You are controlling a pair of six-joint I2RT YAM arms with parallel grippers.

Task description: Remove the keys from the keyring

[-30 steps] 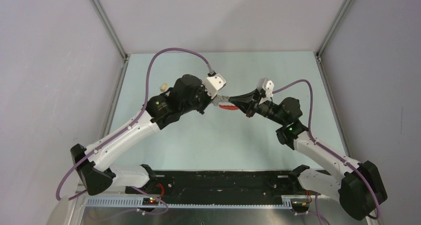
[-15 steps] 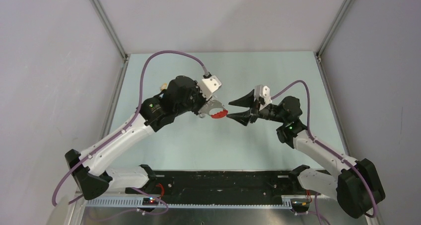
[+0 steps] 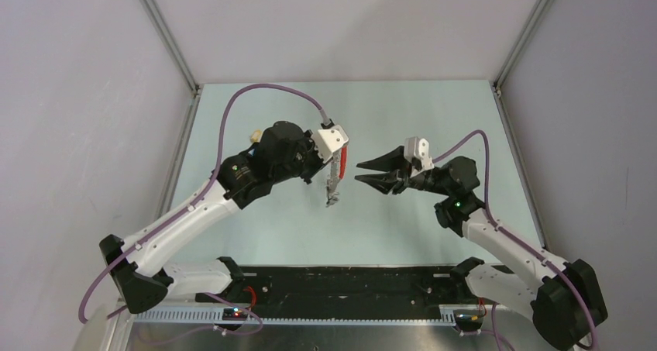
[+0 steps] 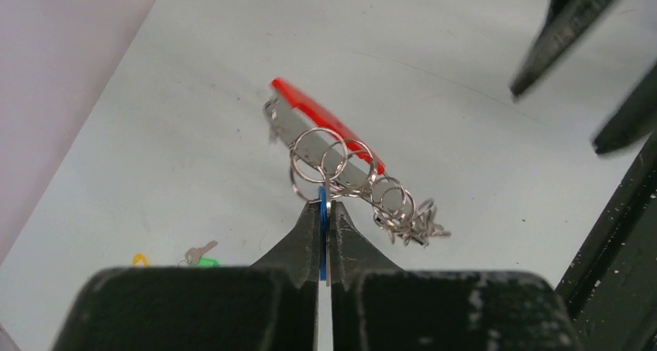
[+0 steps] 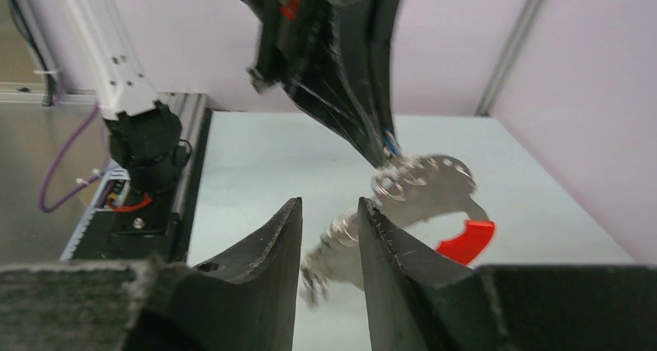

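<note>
So a second ago both tools were pinching the bunch. Now the right tool (image 3: 357,173) has let go and backed off to the side, jaws parted with nothing in them. The left tool (image 4: 325,205) stays clenched on a flat blue plastic tag (image 4: 321,235) of the keys (image 4: 404,218), and the jagged silvery bunch dangles just past its tips. The keyring (image 4: 316,151) is thin shiny wire loops, with a curved glossy red strap (image 4: 325,117) just beyond.
</note>
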